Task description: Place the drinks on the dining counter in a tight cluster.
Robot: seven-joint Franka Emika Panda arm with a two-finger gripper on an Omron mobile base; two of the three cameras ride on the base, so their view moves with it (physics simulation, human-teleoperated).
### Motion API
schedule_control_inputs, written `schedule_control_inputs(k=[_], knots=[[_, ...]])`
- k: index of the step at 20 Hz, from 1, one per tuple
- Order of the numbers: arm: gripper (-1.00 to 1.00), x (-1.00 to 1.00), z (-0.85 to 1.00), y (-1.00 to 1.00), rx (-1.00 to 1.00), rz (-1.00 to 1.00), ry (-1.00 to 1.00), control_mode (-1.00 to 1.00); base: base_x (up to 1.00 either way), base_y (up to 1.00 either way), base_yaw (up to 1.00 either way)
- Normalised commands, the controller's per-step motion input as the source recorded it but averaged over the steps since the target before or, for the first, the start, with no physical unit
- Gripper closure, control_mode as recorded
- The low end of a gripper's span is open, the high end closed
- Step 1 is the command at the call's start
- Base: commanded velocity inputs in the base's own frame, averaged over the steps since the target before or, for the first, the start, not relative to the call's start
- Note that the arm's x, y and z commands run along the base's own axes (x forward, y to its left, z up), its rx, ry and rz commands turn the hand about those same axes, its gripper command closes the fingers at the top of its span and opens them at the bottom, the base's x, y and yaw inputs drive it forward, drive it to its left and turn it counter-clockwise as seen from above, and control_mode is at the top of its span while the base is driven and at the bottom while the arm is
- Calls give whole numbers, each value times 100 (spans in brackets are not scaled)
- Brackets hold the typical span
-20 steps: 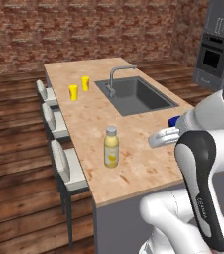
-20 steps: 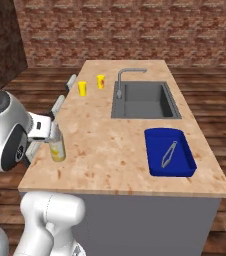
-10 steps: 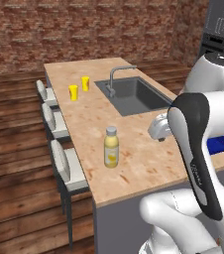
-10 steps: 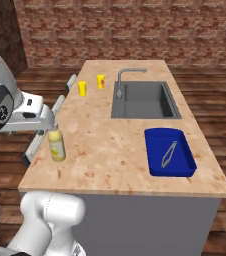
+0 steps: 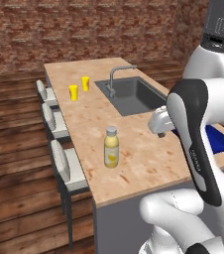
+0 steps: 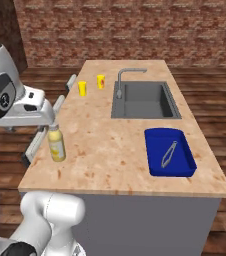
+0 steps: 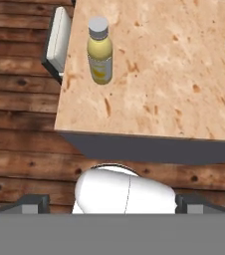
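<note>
Though stout, yellow bottle [image 5: 111,147], light-wood counter [image 5: 139,163]

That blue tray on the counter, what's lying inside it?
Inside the blue tray lies one pair of metal tongs, slanted across its floor, on the light-wood dining counter near the sink. In the left base view the arm covers most of the tray.

Kitchen, island sink [image 5: 134,94], stools [image 5: 67,166]

1 bottle [image 5: 111,148], 2 cups [image 5: 74,92], 3 stools [image 5: 64,163]
</note>
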Motion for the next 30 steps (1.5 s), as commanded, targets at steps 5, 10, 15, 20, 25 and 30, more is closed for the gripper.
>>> schedule_control_inputs(k=[5,10,15,20,25,30], knots=[[-100,-1,-22,-24,8,-1,0,100,0,-10,-1],[-100,0,0,0,0,0,0,100,0,-58,-2],[-100,0,0,0,0,0,0,100,0,-57,0],[-100,0,0,0,0,0,0,100,1,-68,-13],[-100,0,0,0,0,0,0,100,20,-99,-61],[-100,0,0,0,0,0,0,100,20,-87,-73]])
